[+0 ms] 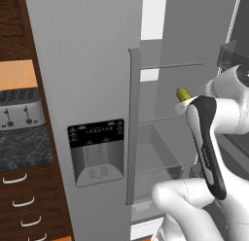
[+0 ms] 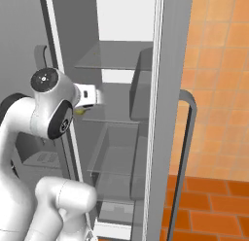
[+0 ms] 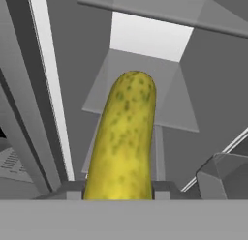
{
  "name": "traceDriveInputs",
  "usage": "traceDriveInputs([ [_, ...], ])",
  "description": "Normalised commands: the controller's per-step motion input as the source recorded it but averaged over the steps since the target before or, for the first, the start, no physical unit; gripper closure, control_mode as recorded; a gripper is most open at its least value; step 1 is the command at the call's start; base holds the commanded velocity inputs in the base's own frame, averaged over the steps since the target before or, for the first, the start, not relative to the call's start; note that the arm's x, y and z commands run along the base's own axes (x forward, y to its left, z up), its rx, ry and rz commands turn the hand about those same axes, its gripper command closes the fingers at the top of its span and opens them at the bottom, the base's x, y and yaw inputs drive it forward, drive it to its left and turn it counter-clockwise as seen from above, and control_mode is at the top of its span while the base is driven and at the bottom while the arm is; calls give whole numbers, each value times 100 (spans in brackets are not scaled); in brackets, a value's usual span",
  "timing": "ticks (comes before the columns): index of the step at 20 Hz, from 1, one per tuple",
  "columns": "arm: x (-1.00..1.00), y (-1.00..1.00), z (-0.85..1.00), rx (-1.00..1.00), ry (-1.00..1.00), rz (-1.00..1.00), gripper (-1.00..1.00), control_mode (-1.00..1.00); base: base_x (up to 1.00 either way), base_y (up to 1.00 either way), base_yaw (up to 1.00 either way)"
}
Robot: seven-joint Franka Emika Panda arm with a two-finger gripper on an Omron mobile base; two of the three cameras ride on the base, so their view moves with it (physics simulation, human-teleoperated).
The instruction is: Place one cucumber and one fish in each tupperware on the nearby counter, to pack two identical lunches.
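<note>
Cucumber (image 3: 123, 137) stands nearest the lens in the hand view, yellow-green with darker speckling, rising from between the gripper (image 3: 118, 189) fingers; the two fingertips (image 3: 72, 191) press against its lower sides, so the gripper is clamped on the cucumber. Its rounded free end points away from the hand, toward the rear wall of the fridge compartment.

From the left base view, the white arm (image 1: 206, 138) reaches up from the lower right into the open fridge, and the cucumber (image 1: 183, 94) projects as a short yellow stub just past the wrist, in the air above a glass shelf (image 1: 160, 119) and not touching it. From the right base view, a sliver of the cucumber (image 2: 80, 110) shows under the white hand, level with the middle shelf (image 2: 109, 116) of the fridge interior.

The closed fridge door (image 1: 87, 113) to the arm's left carries a dark dispenser panel (image 1: 96, 150) and a long vertical handle (image 1: 133, 123). The open door (image 2: 170, 113) stands edge-on in the right base view, with its curved grey handle (image 2: 187, 152) against the orange tiled wall.

Further left, the dark speckled bench (image 1: 22, 147) carries a silver toaster (image 1: 19, 111) and sits over brown drawers (image 1: 29, 201) with curved silver handles.
</note>
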Motion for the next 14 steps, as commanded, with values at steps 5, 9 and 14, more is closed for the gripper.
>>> traceDriveInputs([
  [5,-18,0,-1,0,0,0,100,100,-80,21,5],
  [9,0,0,0,0,0,0,100,100,-68,96,19],
  [14,0,0,0,0,0,0,100,100,-7,100,24],
])
